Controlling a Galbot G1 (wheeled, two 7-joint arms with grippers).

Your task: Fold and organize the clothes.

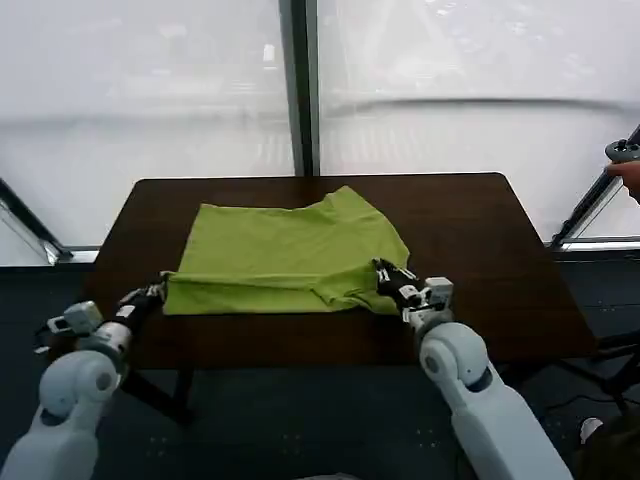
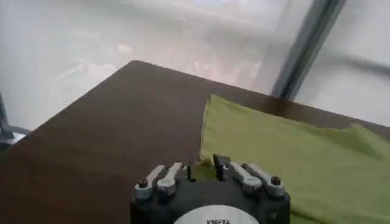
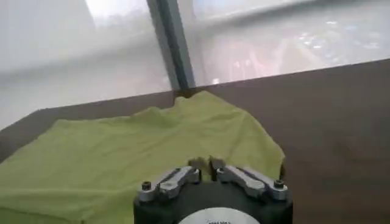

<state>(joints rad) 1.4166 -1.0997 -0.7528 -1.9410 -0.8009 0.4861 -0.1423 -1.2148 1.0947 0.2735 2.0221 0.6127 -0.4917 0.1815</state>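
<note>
I have both grippers down at the near hem of the lime-green T-shirt (image 1: pixel 290 255). My right gripper (image 1: pixel 384 274) sits at the shirt's near right corner; in the right wrist view its 2 fingers (image 3: pixel 180 178) are drawn nearly together with green cloth bunched between the tips, so I read it as pinched on the fabric. My left gripper (image 1: pixel 160 290) is at the near left corner. In the left wrist view its fingers (image 2: pixel 166 178) also stand close together right at the cloth's edge, but whether they actually grip the shirt I cannot tell.

The T-shirt lies flat on the dark brown table (image 1: pixel 480 230), partly folded, roughly centred and set toward the far half. Its near edge forms a thick rolled fold running between my 2 grippers; the far right corner rises into a small peak.

Bare wood surrounds the shirt: a wide strip on the right, a narrower one on the left, and a band along the far edge before the window frame (image 1: pixel 298 90). The near edge of the table lies just below both wrists.
</note>
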